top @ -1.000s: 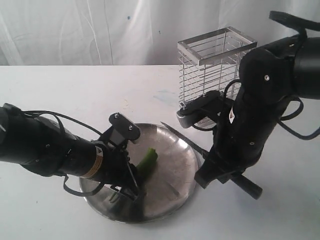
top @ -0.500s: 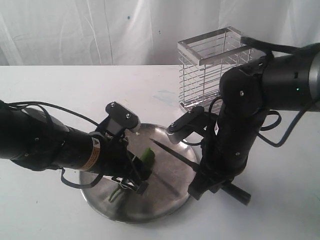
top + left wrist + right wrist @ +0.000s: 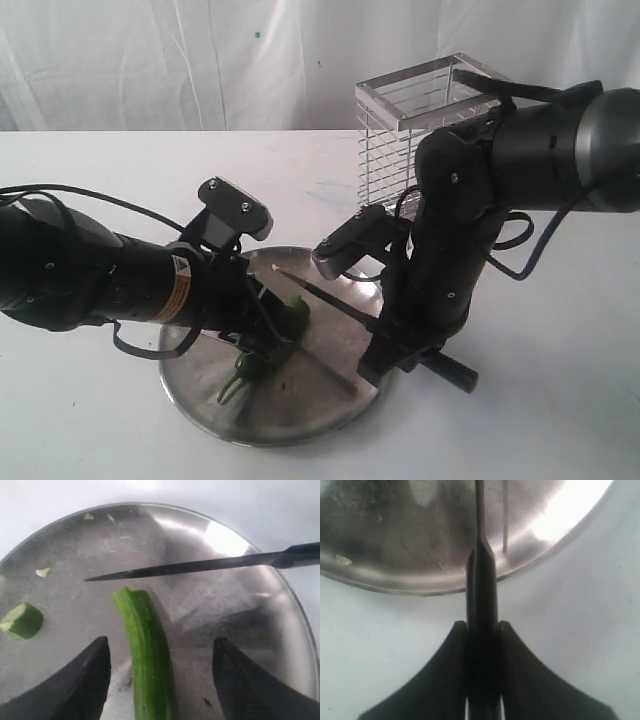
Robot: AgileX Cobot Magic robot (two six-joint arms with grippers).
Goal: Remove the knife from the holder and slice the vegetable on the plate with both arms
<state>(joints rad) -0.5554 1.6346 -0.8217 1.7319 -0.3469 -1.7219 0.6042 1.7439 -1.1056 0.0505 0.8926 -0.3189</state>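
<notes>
While the knife (image 3: 200,566) hangs just past the cut end of the green chili (image 3: 147,652) on the steel plate (image 3: 235,615) | left gripper (image 3: 160,647) jaws wide apart, straddling it untouched | right gripper (image 3: 481,626) jaws clamped on the handle | risk: unpinned chili rolls under the blade

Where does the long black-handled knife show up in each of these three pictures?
Exterior view: long black-handled knife slants across the round steel plate.
Left wrist view: its blade crosses just beyond the green chili's cut end.
Right wrist view: its handle fills the middle.
Shared landmark: that plate.
</notes>
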